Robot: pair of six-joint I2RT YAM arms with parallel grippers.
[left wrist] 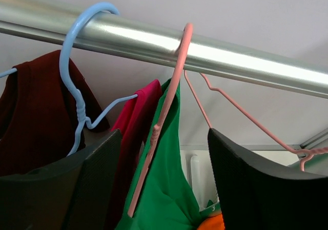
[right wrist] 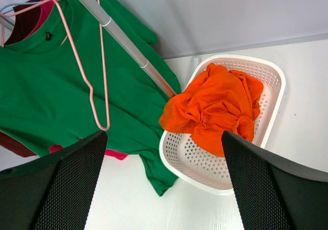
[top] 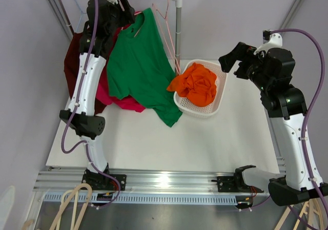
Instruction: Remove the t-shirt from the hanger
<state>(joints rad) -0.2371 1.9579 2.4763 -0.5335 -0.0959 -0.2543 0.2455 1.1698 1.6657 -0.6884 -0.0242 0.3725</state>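
Green t-shirt (left wrist: 169,194) hanging within spread left tool (left wrist: 164,132).

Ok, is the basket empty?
No, an orange garment lies bunched inside the basket, covering most of its floor.

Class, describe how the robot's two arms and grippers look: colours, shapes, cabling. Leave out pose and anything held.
The left arm and right arm share one build: smooth white link shells between bulky black joint housings, each trailed by a loose purple cable. The left gripper and right gripper have broad black fingers with finely textured faces. No markings are readable.
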